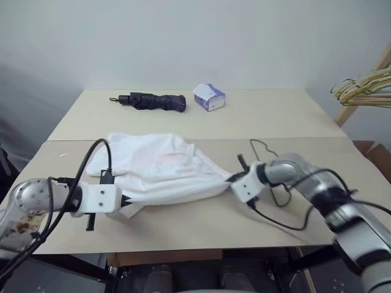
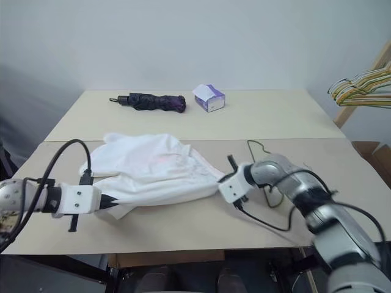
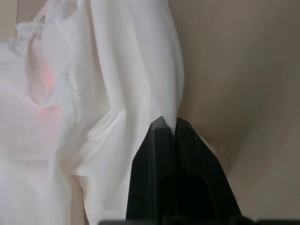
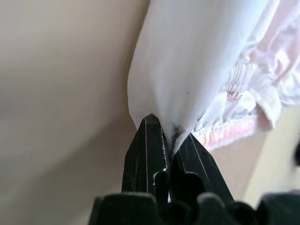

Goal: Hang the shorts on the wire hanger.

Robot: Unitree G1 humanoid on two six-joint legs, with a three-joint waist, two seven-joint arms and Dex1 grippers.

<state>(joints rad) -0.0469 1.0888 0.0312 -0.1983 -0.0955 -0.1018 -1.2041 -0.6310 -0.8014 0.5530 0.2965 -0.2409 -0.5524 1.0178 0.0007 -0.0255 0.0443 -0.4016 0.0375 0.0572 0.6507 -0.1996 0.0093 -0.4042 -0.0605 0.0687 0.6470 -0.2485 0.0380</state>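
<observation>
Left gripper (image 1: 126,202) is clamped tight on one edge of the white cloth shorts (image 1: 160,171), right gripper (image 1: 231,180) pinching the opposite edge, likely to spread them for hanging. The thin grey wire hanger (image 1: 269,160) lies flat on the beige table (image 1: 275,116), behind the right gripper.

No legible text or labels.
</observation>
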